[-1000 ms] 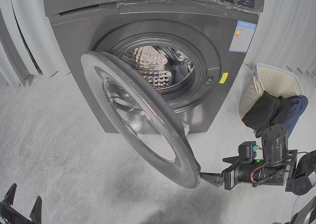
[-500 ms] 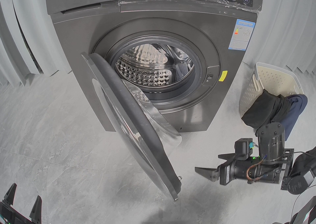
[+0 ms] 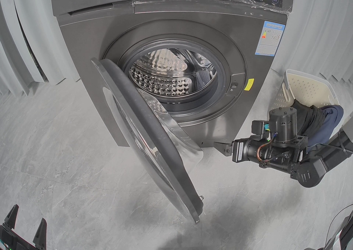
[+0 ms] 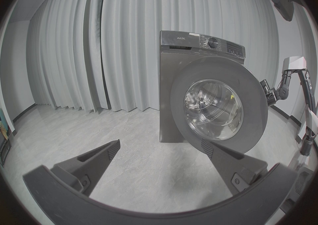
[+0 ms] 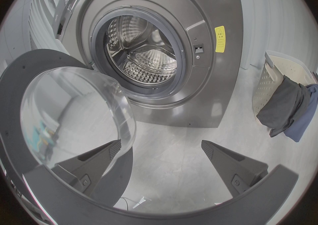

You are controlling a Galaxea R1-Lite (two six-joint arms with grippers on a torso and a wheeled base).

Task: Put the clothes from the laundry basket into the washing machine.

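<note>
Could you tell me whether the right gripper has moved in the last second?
Yes. The right gripper has left the free edge of the door and moved toward the lower front of the washing machine.

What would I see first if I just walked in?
The big grey washing machine in the middle, its round door swung wide open and the shiny drum empty inside. On the floor to its right sits a white laundry basket with dark clothes spilling out, and the right gripper hangs open near the machine's lower corner.
</note>
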